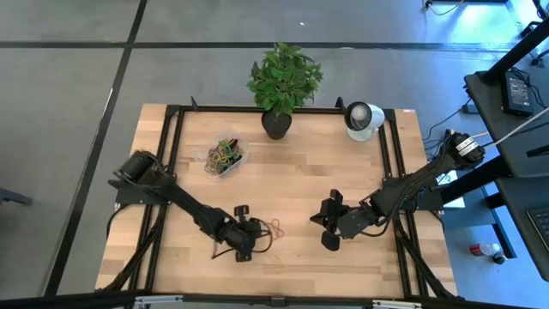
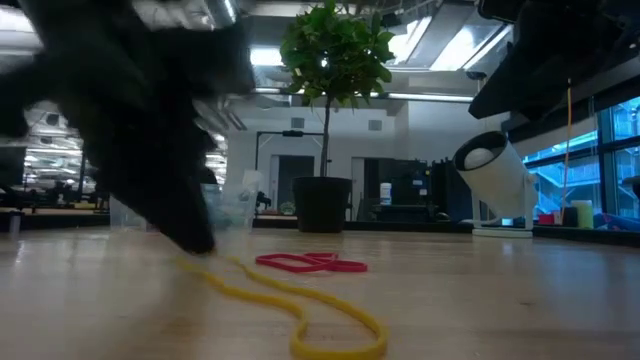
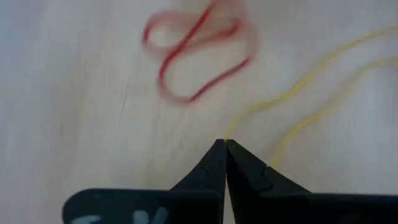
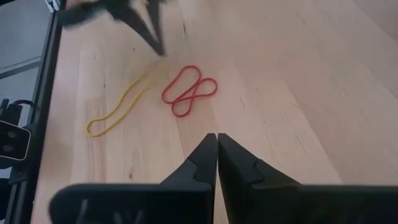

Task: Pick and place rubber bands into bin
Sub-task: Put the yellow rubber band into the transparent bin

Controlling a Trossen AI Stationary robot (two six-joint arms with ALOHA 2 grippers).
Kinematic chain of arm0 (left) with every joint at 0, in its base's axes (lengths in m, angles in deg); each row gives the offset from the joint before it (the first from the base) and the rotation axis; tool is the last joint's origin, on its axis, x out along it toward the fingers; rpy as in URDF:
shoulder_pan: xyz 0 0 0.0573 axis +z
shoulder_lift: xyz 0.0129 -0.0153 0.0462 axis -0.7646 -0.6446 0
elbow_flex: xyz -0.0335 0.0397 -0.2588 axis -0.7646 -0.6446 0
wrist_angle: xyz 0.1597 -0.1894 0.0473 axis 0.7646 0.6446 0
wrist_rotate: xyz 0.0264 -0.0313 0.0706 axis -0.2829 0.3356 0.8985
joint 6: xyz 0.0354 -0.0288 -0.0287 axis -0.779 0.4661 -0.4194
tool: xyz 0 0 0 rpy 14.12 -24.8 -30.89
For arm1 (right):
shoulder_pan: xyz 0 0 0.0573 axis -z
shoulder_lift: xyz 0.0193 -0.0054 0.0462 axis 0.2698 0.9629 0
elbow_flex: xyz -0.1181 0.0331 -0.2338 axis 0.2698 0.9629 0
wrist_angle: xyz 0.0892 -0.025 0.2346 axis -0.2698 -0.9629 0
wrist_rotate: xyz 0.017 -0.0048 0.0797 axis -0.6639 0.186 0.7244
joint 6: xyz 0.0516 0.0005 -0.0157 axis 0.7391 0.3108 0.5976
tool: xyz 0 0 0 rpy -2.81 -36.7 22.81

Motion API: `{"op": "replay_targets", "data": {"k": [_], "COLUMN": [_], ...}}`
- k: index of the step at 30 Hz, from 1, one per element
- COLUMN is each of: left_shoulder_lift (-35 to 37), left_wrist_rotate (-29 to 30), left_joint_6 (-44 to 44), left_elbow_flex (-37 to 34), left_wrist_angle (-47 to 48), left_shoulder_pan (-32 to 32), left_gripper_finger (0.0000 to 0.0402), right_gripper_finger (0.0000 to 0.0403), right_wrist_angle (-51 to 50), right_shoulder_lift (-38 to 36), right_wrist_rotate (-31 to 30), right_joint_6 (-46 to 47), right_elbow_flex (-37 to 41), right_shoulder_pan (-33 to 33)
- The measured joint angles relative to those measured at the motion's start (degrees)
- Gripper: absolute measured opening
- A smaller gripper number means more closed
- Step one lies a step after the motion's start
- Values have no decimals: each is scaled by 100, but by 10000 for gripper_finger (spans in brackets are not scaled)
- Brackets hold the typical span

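Note:
A yellow rubber band [image 4: 121, 102] lies stretched out on the wooden table, and a red rubber band [image 4: 189, 90] twisted into a figure of eight lies flat beside it [image 1: 276, 227]. My left gripper [image 3: 224, 144] stands at the yellow band's end, near the table's near edge, and is shut on it. The bin [image 1: 226, 156], a clear bowl, sits on the far left part of the table and holds several coloured bands. My right gripper [image 4: 216, 138] is shut and empty, right of centre [image 1: 330, 221], pointing toward the two bands. My left gripper pinches the yellow rubber band at one end [image 3: 227, 132] between its two fingertips, coming from above and slanting down. One strand runs out from the tips, the other passes beside a finger [image 3: 273, 158]. The rest of the band [image 2: 290, 300] lies slack on the table.
A black plant pot [image 1: 276, 124] with a green plant stands at the far edge's middle. A white round camera-like object [image 1: 363, 118] sits at the far right. Bare wood lies between the bands and the bin. Black frame rails [image 1: 176, 137] run along the table's sides.

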Motion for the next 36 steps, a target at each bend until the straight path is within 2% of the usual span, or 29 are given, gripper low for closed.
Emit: {"op": "replay_targets", "data": {"k": [9,13,16,21,23,27,31,36], "left_shoulder_lift": [1946,2588,3071,3758,3962,4281,4460,4487], "left_wrist_rotate": [622,1342,1793,1961,1910,1884,1848,1372], "left_joint_6": [-71,-586,-530,434,518,197,-437,-996], "left_elbow_flex": [30,35,35,35,35,35,35,-82], "left_wrist_angle": [481,952,1563,2902,3425,4046,4229,4166], "left_shoulder_pan": [103,154,362,1158,1566,2347,3066,3847], "left_gripper_finger": [2,2,2,2,2,2,2,2], "right_gripper_finger": [19,19,19,19,19,19,19,19], "right_wrist_angle": [10,92,276,500,633,959,1187,1352], "right_shoulder_lift": [0,0,0,0,0,0,0,0], "right_wrist_rotate": [-23,-34,-33,-117,-227,-275,-278,-279], "right_joint_6": [-4,-4,-9,10,20,25,30,314], "right_elbow_flex": [0,0,0,0,0,0,0,0], "right_shoulder_pan": [119,238,333,496,547,671,799,980]}}
